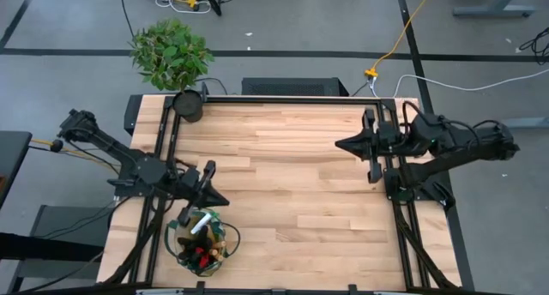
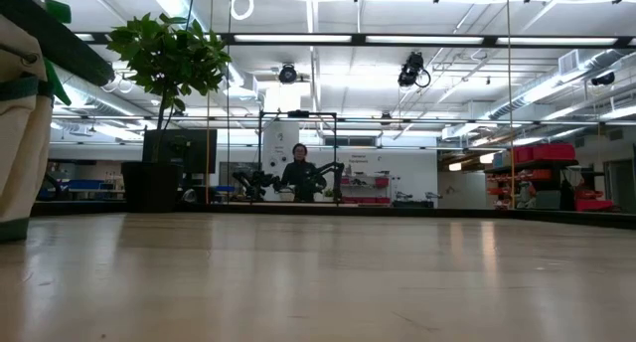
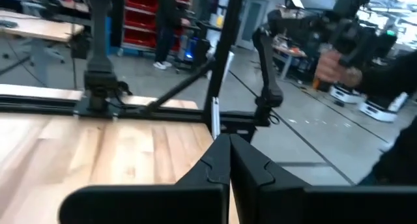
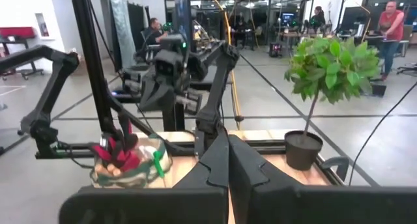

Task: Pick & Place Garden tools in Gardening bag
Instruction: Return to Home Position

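Beige gardening bag [image 1: 174, 248] packed with garden tools [image 1: 203, 242]; left gripper [image 1: 220, 196], pressed together just beside it, should next retract home; right gripper [image 1: 340, 143], likewise closed, well apart.

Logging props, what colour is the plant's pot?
Black; the pot shows best in the right wrist view.

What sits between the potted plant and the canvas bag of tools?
In the high view, the left gripper, shut, crosses that stretch close by the gardening bag; the rest, up to the plant pot, is bare table. The right gripper waits opposite.
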You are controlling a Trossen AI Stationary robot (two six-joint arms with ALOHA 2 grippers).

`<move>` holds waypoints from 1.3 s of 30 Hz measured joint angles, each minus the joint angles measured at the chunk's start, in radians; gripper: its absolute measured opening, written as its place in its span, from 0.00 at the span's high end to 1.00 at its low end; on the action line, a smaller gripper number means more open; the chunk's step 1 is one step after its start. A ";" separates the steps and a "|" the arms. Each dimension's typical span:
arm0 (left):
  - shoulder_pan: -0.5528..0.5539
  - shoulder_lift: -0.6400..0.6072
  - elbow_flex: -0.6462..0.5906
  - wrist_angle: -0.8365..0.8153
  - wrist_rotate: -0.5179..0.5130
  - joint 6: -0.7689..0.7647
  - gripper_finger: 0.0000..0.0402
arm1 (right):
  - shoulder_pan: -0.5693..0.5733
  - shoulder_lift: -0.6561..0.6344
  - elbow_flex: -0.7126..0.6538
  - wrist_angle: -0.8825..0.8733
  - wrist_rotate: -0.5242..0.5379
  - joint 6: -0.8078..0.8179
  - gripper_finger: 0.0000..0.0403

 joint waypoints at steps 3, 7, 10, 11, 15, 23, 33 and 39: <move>0.019 0.000 0.000 0.015 -0.006 0.013 0.99 | 0.000 -0.070 -0.097 0.035 0.000 -0.002 1.00; 0.039 0.000 0.000 0.019 -0.007 0.034 0.99 | 0.000 -0.165 -0.219 0.065 0.012 -0.002 1.00; 0.053 0.000 0.000 0.020 -0.007 0.038 0.99 | 0.000 -0.235 -0.308 0.095 0.033 -0.002 1.00; 0.057 0.000 0.000 0.020 -0.009 0.040 0.98 | 0.000 -0.265 -0.336 0.096 0.034 -0.005 1.00; 0.059 0.000 0.000 0.020 -0.038 0.073 0.99 | 0.000 -0.368 -0.423 0.103 0.035 -0.006 1.00; 0.058 0.000 0.000 0.019 -0.096 0.088 0.99 | 0.000 -0.514 -0.556 0.101 0.031 -0.022 1.00; 0.058 0.000 0.000 0.017 -0.170 0.077 0.99 | -0.009 -0.648 -0.713 0.141 -0.007 -0.037 1.00; 0.058 0.000 0.000 0.017 -0.171 0.077 0.98 | -0.055 -0.660 -0.729 0.152 -0.069 -0.055 1.00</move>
